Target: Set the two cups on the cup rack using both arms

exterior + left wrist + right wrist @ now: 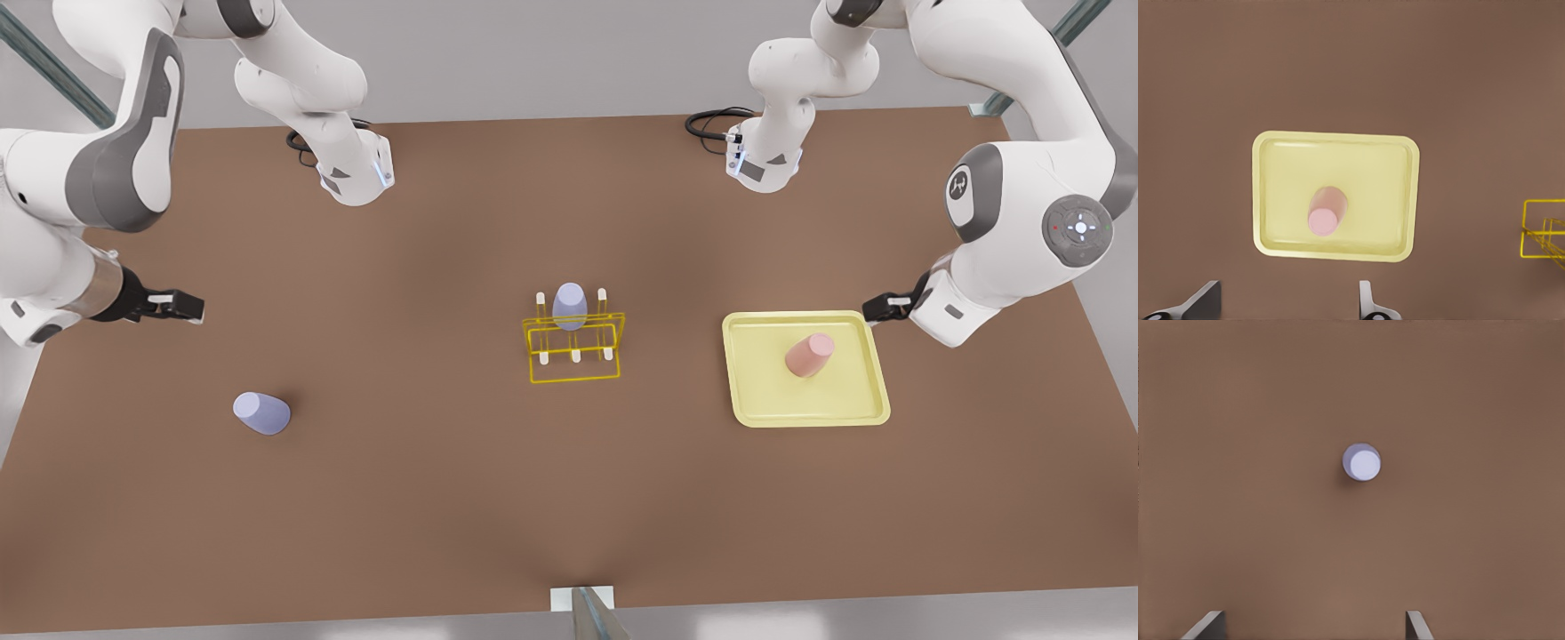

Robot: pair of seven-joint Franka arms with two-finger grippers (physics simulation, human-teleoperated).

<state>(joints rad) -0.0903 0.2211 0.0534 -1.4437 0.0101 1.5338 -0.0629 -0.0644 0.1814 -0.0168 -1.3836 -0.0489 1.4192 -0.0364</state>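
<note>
A salmon pink cup (809,355) stands upside down on a flat pale-yellow tray (757,382) at the front view's right. My left gripper (876,307) hovers open beside the tray's far corner; its wrist view looks down on the pink cup (1325,212) beyond the spread fingertips (1368,303). A pale lavender cup (261,412) stands upside down on the table at the front view's left. My right gripper (182,307) hangs open above and behind it, apart from it, and its wrist view sees the lavender cup (1361,462). The yellow wire cup rack (575,347) stands mid-table.
An identical lavender cup (570,305) sits upside down on a back peg of the rack. An edge of the rack (1543,230) shows in the left wrist view. Both arm bases (356,173) stand at the table's far edge. A small white mount (582,600) sits at the near edge.
</note>
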